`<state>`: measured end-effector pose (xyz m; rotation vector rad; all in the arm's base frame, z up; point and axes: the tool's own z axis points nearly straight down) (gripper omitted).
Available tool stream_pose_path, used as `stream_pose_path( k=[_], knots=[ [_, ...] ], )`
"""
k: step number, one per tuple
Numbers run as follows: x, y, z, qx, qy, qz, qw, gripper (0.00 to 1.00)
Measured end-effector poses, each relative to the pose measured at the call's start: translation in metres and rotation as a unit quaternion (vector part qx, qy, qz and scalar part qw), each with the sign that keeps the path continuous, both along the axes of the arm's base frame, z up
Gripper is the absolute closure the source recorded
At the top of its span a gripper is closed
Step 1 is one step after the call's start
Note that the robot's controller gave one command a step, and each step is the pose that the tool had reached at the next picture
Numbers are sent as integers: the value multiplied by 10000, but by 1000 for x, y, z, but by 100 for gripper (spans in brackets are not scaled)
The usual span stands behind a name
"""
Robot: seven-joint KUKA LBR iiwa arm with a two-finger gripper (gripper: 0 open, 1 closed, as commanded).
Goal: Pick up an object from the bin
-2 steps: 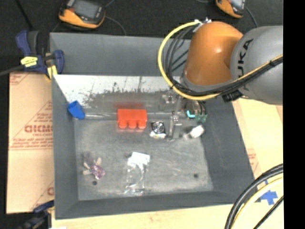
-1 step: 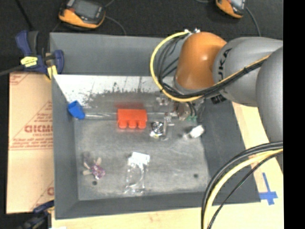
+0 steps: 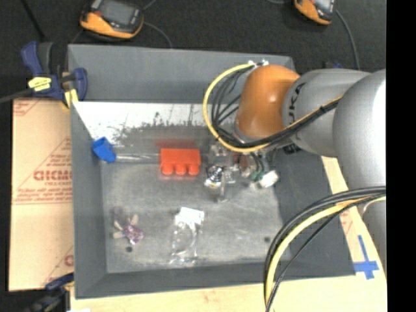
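My fingers [image 3: 218,176], spread I cannot tell, orange-red plastic block with three studs [image 3: 180,162] just at their nine o'clock, grey metal bin [image 3: 162,70] beneath, dark surface [image 3: 195,18] around.

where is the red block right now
In the camera view the red block lies near the middle of the bin, toward the back wall, just left of the tool; a blue piece sits further left.

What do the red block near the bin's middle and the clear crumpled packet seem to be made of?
Red three-lobed block: probably moulded plastic, matte, given its even colour and rounded edges. Clear crumpled packet: likely thin plastic film, glossy; the grey bin floor shows through it.
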<state>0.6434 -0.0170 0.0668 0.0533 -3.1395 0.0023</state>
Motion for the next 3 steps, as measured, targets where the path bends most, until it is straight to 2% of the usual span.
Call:
stream_pose_path(
  k=[1, 2, 3],
  knots=[
    [2, 1, 4, 3, -32, 0, 10000, 100],
    [8, -21, 11, -4, -39, 94, 9999, 100],
    [-22, -25, 210, -5, -74, 34, 10000, 100]
  ],
)
